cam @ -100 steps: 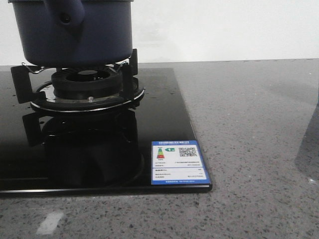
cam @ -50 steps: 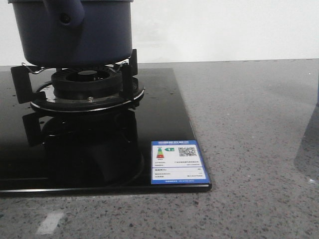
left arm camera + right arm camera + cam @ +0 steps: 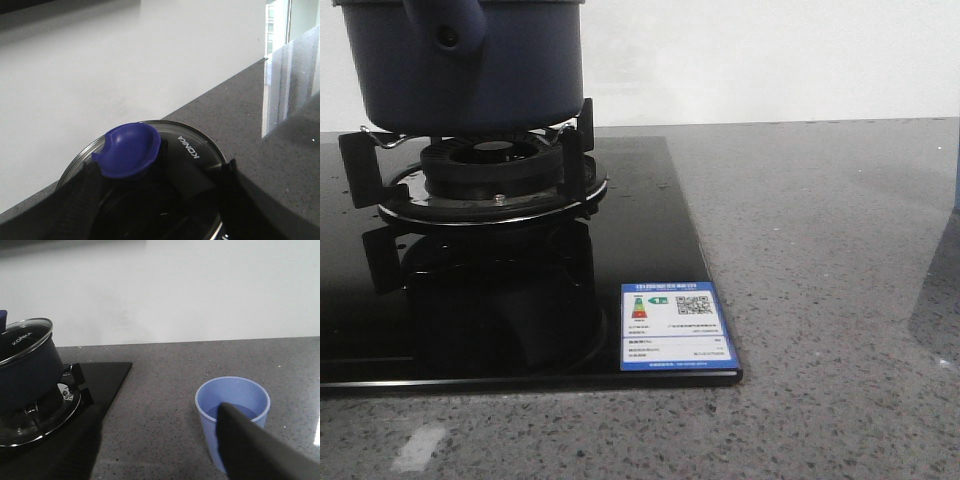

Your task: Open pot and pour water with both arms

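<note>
Front view shows the pot [image 3: 465, 65] at far left, sitting on the burner's black supports [image 3: 485, 175] on the glossy black hob [image 3: 640, 230], its stubby handle pointing toward the camera; no claw appears there. A blue label [image 3: 677, 327] sits at the hob's near right corner, and grey speckled counter [image 3: 820, 250] stretches to the right. The left wrist view shows the glass lid [image 3: 195, 150] with its blue knob [image 3: 129, 150]; the left claw [image 3: 155, 200] hangs directly over it, one dark finger on either side of the knob, and whether they press it I cannot tell. Only the right wrist view shows the light-blue cup [image 3: 232, 417], standing on the counter well to the right of the pot and holding water. One dark finger [image 3: 260, 450] of the right claw overlaps the cup's near side; its grip cannot be judged.
</note>
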`<control>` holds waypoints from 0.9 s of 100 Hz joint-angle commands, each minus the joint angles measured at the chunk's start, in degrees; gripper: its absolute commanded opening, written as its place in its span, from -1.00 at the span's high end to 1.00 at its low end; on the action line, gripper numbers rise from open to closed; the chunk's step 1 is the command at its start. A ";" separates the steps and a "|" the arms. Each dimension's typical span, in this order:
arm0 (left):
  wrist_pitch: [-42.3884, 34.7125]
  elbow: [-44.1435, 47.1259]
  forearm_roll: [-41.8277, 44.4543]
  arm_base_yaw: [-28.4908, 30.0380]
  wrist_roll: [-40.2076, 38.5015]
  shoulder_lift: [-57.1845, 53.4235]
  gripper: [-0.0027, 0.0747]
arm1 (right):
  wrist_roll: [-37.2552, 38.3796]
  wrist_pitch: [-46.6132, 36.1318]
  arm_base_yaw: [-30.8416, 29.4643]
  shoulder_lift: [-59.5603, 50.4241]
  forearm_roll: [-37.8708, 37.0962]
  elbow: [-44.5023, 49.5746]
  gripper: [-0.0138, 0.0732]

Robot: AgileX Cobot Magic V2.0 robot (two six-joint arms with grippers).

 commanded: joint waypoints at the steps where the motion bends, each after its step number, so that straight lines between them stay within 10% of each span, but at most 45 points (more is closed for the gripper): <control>1: -2.83 -3.59 -6.81 -0.35 2.74 1.96 -0.21 | -0.85 -4.92 0.14 1.01 -0.05 -2.05 -0.72; 62: -7.17 -7.51 -12.65 -0.35 3.54 15.92 -0.53 | -0.85 -5.03 0.14 1.01 -0.05 -2.05 -0.73; 90: -3.55 -7.51 -25.43 -0.35 16.80 17.54 -0.53 | -0.85 -5.03 0.14 1.01 -0.05 -2.05 -0.73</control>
